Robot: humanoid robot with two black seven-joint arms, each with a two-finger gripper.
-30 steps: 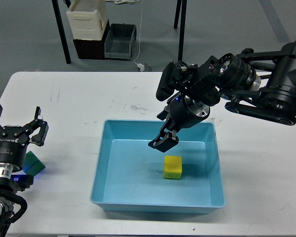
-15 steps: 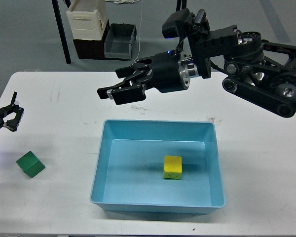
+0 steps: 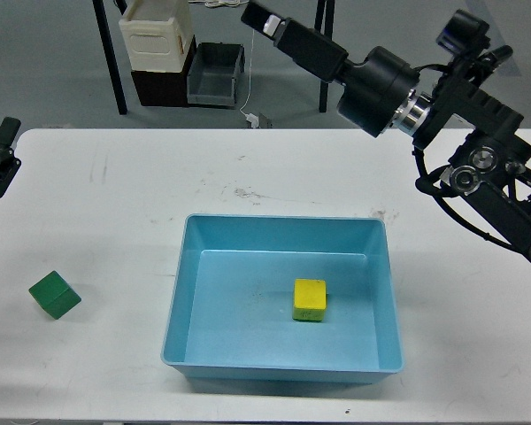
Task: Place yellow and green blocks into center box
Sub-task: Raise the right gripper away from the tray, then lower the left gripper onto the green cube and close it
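Observation:
The yellow block (image 3: 309,300) lies inside the light blue box (image 3: 181,292), right of its middle. The green block (image 3: 55,295) sits on the white table, left of the box and apart from it. My right gripper (image 3: 264,18) is raised high above the table's far edge, well away from both blocks. It is seen from the side and its fingers cannot be told apart. Only a dark part of my left gripper (image 3: 0,158) shows at the left edge, above the green block and away from it. Its state is unclear.
The white table (image 3: 115,204) carries the box at its centre front. On the floor beyond the far edge stand a cream bin on a dark crate (image 3: 157,40), a grey bin (image 3: 216,73) and black stand legs (image 3: 111,53).
My right arm has swung up and back, from above the box to high over the far edge. My left arm has withdrawn up and left, uncovering the green block.

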